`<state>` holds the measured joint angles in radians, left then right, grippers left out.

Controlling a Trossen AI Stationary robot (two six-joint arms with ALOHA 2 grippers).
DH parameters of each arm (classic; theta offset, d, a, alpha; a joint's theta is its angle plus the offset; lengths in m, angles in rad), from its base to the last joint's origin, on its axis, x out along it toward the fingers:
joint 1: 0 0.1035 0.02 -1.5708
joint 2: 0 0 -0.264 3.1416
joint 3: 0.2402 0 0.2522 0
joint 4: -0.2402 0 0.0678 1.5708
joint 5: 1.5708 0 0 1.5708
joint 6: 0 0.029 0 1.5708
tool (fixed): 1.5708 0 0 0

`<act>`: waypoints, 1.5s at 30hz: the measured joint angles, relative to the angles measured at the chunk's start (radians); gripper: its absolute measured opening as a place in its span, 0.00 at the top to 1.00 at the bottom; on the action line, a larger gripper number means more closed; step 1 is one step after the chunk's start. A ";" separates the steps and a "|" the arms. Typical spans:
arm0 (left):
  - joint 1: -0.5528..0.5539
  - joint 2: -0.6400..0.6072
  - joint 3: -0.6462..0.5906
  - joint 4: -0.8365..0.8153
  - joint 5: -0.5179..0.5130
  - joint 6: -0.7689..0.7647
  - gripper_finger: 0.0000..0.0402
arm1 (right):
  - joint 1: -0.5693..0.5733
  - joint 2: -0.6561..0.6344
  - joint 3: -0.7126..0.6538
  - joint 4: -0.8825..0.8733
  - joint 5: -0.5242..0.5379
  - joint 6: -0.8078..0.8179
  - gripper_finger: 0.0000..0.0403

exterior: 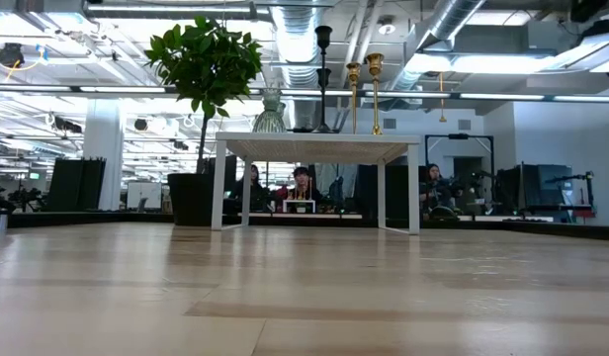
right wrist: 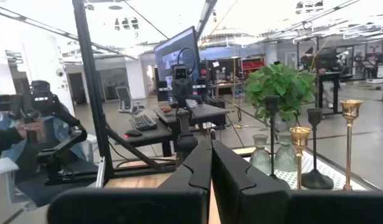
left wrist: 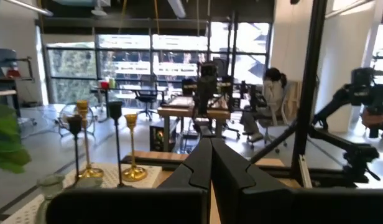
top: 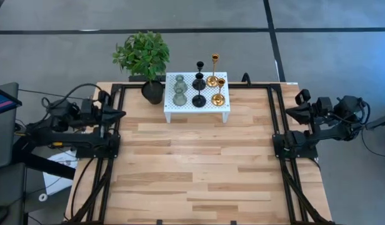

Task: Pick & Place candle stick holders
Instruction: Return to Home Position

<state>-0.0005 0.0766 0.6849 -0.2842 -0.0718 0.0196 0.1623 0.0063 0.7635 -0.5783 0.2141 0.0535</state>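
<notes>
High view shows six gold, black and grey-green candle stick holders (top: 199,83) paired on the white perforated shelf (top: 197,112); homing well, my left gripper (top: 119,114) and right gripper (top: 290,113) rest at the wooden bench (top: 199,169) sides, jaws closed empty.

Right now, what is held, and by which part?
Nothing is held: left gripper and right gripper are both shut empty, at the sides of the table.

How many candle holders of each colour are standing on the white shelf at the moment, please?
Grey-green holders: 2
Black holders: 2
Gold holders: 2
Total: 6, all on the white shelf
</notes>
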 joint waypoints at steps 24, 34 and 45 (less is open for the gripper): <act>0.000 -0.071 -0.175 0.000 -0.055 -0.109 0.99 | 0.008 -0.001 -0.277 0.183 -0.047 0.109 1.00; 0.000 -0.070 -0.297 0.039 -0.038 -0.126 0.99 | 0.008 -0.002 -0.445 0.283 -0.059 0.124 1.00; 0.000 -0.070 -0.535 0.236 -0.037 -0.102 0.99 | -0.022 -0.002 -0.584 0.280 -0.057 0.132 1.00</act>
<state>-0.0005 0.0067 0.1501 -0.0483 -0.1089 -0.0820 0.1405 0.0044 0.1792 -0.2980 0.1571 0.1851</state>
